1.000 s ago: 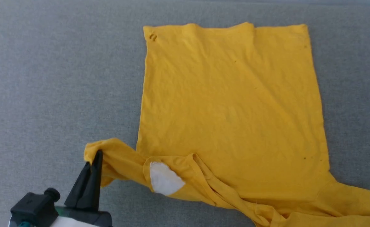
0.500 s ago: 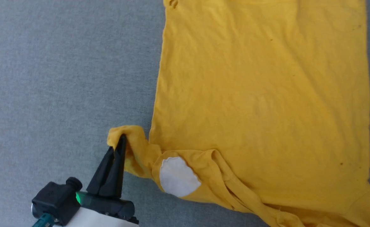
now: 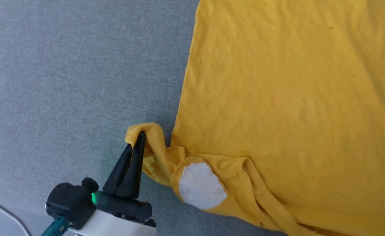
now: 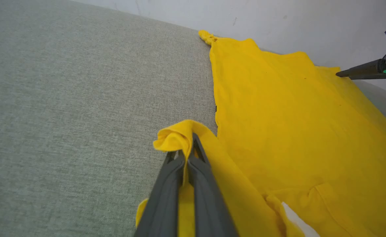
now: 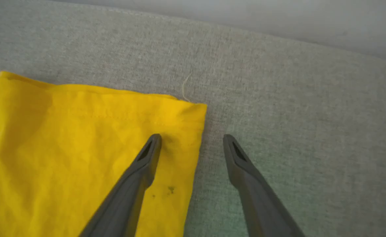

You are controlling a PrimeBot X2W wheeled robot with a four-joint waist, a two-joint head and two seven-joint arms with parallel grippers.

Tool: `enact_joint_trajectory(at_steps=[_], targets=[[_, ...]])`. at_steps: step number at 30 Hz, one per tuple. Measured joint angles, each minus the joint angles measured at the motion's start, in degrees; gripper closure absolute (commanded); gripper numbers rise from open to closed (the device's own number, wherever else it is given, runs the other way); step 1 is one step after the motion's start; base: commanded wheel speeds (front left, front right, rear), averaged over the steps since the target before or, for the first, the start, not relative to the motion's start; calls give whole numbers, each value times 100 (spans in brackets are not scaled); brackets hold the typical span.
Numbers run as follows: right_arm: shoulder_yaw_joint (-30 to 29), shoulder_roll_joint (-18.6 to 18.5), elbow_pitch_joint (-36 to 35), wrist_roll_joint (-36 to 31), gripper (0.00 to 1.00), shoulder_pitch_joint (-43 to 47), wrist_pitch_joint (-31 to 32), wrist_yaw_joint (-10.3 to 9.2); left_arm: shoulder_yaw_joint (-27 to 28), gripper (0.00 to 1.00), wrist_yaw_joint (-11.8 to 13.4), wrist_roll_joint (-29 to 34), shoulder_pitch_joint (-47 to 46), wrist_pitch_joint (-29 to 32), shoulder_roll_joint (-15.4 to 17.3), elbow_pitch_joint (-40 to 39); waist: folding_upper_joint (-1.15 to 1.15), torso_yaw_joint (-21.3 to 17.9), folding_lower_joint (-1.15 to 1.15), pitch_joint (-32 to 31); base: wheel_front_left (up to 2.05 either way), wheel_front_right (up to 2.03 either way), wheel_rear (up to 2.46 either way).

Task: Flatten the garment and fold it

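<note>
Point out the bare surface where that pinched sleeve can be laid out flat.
Open: the wide grey fabric surface left of the side edge of the yellow T-shirt, above the left tool. Also the grey strip beyond the shirt corner by the right tool. Crowded: around the bunched sleeve and white patch.

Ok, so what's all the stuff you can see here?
T-shirt: one, yellow, spread on the grey surface, one sleeve bunched up.
white patch: one, white, on the T-shirt beside the bunched sleeve.
surface: one, grey fabric, under the T-shirt.
cord: one, white, lower-left corner of the head view.
left tool: one, black, shut on the T-shirt's sleeve.
right tool: one, dark, open, above a corner of the T-shirt.
</note>
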Motion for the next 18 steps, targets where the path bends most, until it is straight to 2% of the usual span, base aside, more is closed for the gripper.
enact_joint_trajectory(at_steps=[7, 8, 9, 13, 18], targets=[[-216, 69, -249, -64, 0, 103, 302, 0, -13, 100, -16, 0, -56, 2, -20, 38, 0, 122, -1, 168, 0, 0, 0], [-221, 63, -277, -67, 37, 125, 302, 0, -19, 100, -20, 0, -93, 2, -21, 53, 0, 131, -1, 178, 0, 0, 0], [-200, 45, -322, -66, 100, 153, 281, 0, -21, 100, -24, 0, -120, 2, -22, 66, 0, 138, -1, 184, 0, 0, 0], [-81, 36, -385, 18, 100, 236, 2, 0, -42, 100, -54, 1, -146, 2, -31, 126, 0, 119, -1, 145, 0, 0, 0], [58, 74, -514, 324, 100, 330, -730, 0, -11, 100, -65, 62, -227, -7, -1, 210, 0, 39, -1, -59, 0, 0, 0]])
